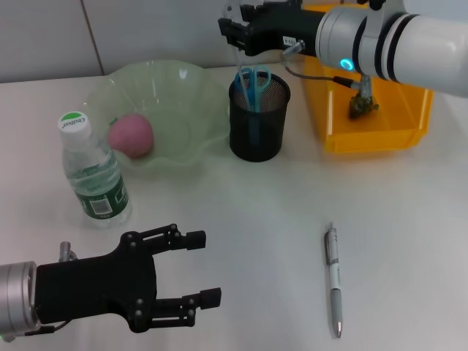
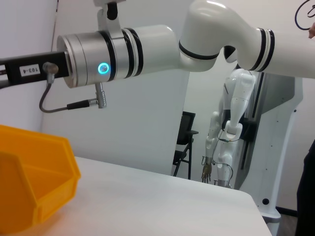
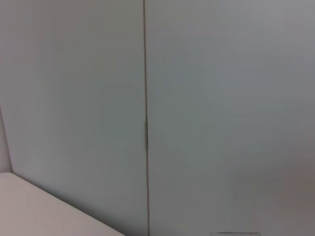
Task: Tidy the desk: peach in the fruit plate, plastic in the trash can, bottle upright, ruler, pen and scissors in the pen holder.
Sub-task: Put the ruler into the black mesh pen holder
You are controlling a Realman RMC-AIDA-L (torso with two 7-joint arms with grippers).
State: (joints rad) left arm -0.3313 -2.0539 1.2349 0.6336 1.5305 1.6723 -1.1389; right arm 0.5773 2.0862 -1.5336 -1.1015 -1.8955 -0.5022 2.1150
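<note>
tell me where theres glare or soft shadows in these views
Head view: soft, even light; the pen holder and bottle cast only faint shadows on the table; the right arm shell is washed out bright. Left wrist view: highlights on the same glossy arm. Right wrist view: just a flat, evenly lit wall.

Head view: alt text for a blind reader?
The right end effector hovers above a black mesh pen holder holding blue scissors. A pen lies on the white desk; a peach sits in the green plate, a bottle stands upright, and the left end effector is open.
</note>
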